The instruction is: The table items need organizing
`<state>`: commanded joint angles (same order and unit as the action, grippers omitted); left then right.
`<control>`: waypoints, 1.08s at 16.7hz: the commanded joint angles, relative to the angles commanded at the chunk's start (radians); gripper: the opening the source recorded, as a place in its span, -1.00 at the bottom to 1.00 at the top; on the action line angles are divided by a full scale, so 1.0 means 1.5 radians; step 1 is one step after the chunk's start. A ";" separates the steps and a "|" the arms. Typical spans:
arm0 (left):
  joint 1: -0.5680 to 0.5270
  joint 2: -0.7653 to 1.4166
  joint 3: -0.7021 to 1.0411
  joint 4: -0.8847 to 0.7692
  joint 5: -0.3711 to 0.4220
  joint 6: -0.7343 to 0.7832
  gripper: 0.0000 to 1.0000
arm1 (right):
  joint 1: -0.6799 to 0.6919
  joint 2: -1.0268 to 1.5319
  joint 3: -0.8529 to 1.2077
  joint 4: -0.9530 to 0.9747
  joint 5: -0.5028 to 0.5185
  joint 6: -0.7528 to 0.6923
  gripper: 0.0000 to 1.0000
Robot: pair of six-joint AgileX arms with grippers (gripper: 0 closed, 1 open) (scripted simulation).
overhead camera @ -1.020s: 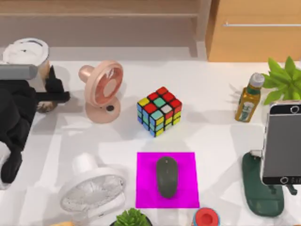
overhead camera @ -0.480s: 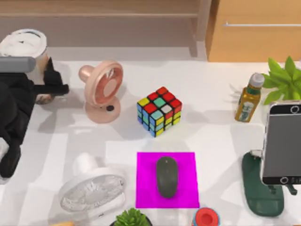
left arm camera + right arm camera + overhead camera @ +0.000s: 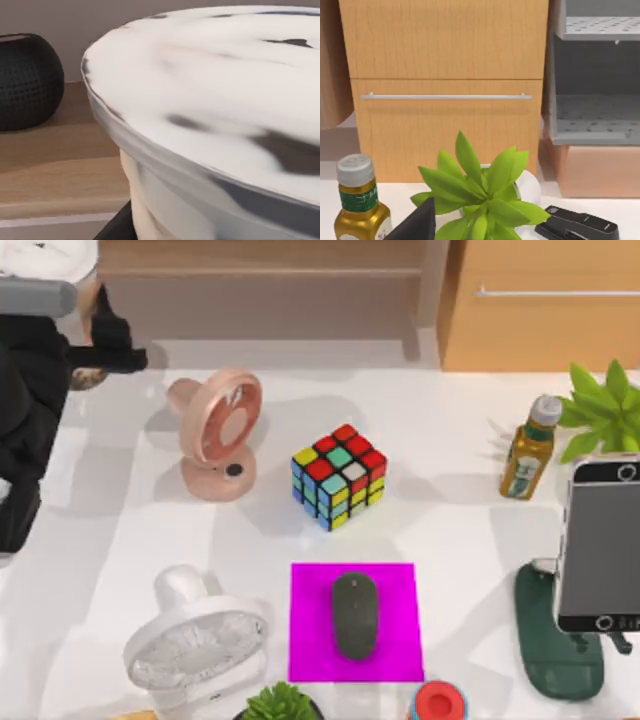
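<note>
My left gripper (image 3: 103, 340) is shut on the white-lidded cup (image 3: 48, 254) and holds it raised at the far left, above the table's back edge. Its lid (image 3: 225, 100) looms close in the left wrist view. The dark grey mouse (image 3: 355, 615) lies on a magenta mat (image 3: 400, 585) at front centre. The smartphone (image 3: 600, 545) stands upright on a dark green stand (image 3: 555, 650) at the right edge. A dark finger (image 3: 415, 222) of my right gripper shows in the right wrist view, in front of a plant.
A pink fan (image 3: 215, 435), a white fan (image 3: 195, 645) and a puzzle cube (image 3: 340, 475) stand on the white table (image 3: 450, 530). A bottle (image 3: 527, 450) and a plant (image 3: 605, 410) are at back right. A wooden cabinet (image 3: 540, 300) stands behind.
My left arm has risen and moved toward the back with the cup, which now sits higher in the top view. Nothing else has moved.
</note>
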<state>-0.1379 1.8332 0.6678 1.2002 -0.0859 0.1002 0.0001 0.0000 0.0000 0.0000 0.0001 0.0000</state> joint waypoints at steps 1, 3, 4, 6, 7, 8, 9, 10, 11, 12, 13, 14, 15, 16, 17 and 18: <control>-0.003 -0.012 0.018 -0.017 -0.002 0.003 -1.00 | 0.000 0.000 0.000 0.000 0.000 0.000 1.00; -0.009 -0.030 0.055 -0.051 -0.005 0.005 -1.00 | 0.000 0.000 0.000 0.000 0.000 0.000 1.00; -0.012 -0.036 0.075 -0.067 -0.006 0.005 -1.00 | 0.000 0.000 0.000 0.000 0.000 0.000 1.00; -0.018 -0.039 0.114 -0.104 -0.009 0.002 -1.00 | 0.000 0.000 0.000 0.000 0.000 0.000 1.00; -0.021 -0.038 0.136 -0.127 -0.010 -0.001 -1.00 | 0.000 0.000 0.000 0.000 0.000 0.000 1.00; -0.025 -0.034 0.158 -0.148 -0.010 -0.004 -1.00 | 0.000 0.000 0.000 0.000 0.000 0.000 1.00; -0.028 -0.028 0.180 -0.166 -0.011 -0.008 -1.00 | 0.000 0.000 0.000 0.000 0.000 0.000 1.00; -0.032 -0.021 0.199 -0.183 -0.010 -0.011 -1.00 | 0.000 0.000 0.000 0.000 0.000 0.000 1.00; -0.035 -0.014 0.216 -0.199 -0.010 -0.015 -1.00 | 0.000 0.000 0.000 0.000 0.000 0.000 1.00; -0.039 -0.006 0.236 -0.219 -0.009 -0.018 -1.00 | 0.000 0.000 0.000 0.000 0.000 0.000 1.00; -0.042 0.002 0.260 -0.244 -0.009 -0.021 -1.00 | 0.000 0.000 0.000 0.000 0.000 0.000 1.00; -0.044 0.010 0.289 -0.276 -0.009 -0.024 -1.00 | 0.000 0.000 0.000 0.000 0.000 0.000 1.00; -0.045 0.019 0.321 -0.311 -0.010 -0.028 -1.00 | 0.000 0.000 0.000 0.000 0.000 0.000 1.00; -0.046 0.029 0.354 -0.348 -0.011 -0.033 -1.00 | 0.000 0.000 0.000 0.000 0.000 0.000 1.00; -0.044 0.040 0.387 -0.384 -0.014 -0.039 -1.00 | 0.000 0.000 0.000 0.000 0.000 0.000 1.00; -0.042 0.051 0.417 -0.417 -0.018 -0.046 -1.00 | 0.000 0.000 0.000 0.000 0.000 0.000 1.00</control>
<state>-0.2006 1.9091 1.2935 0.5753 -0.1132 0.0307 0.0001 0.0000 0.0000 0.0000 0.0001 0.0000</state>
